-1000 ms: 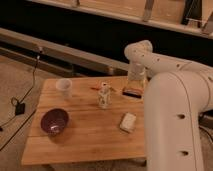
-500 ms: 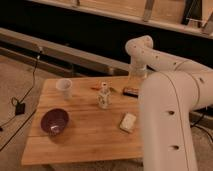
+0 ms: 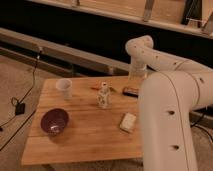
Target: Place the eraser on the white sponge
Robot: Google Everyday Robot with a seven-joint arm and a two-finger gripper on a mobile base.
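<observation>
The eraser point(image 3: 131, 91), a small dark flat block with a reddish edge, lies on the wooden table point(image 3: 85, 140) near its far right edge. The white sponge point(image 3: 128, 122), a pale rectangular pad, lies nearer to me, toward the table's right front. My gripper point(image 3: 133, 79) hangs from the white arm at the back of the table, just above and behind the eraser. The sponge is well in front of the gripper. The large near link of the arm hides the table's right side.
An upright white patterned figurine point(image 3: 103, 95) stands mid-table, left of the eraser. A thin orange stick point(image 3: 96, 88) lies behind it. A white cup point(image 3: 64, 87) stands at the far left and a purple bowl point(image 3: 54, 121) at the front left. A dark ledge runs behind the table.
The arm's large near link has swung slightly left and covers more of the table's right side. The gripper stays near the eraser. Eraser and sponge have not moved.
</observation>
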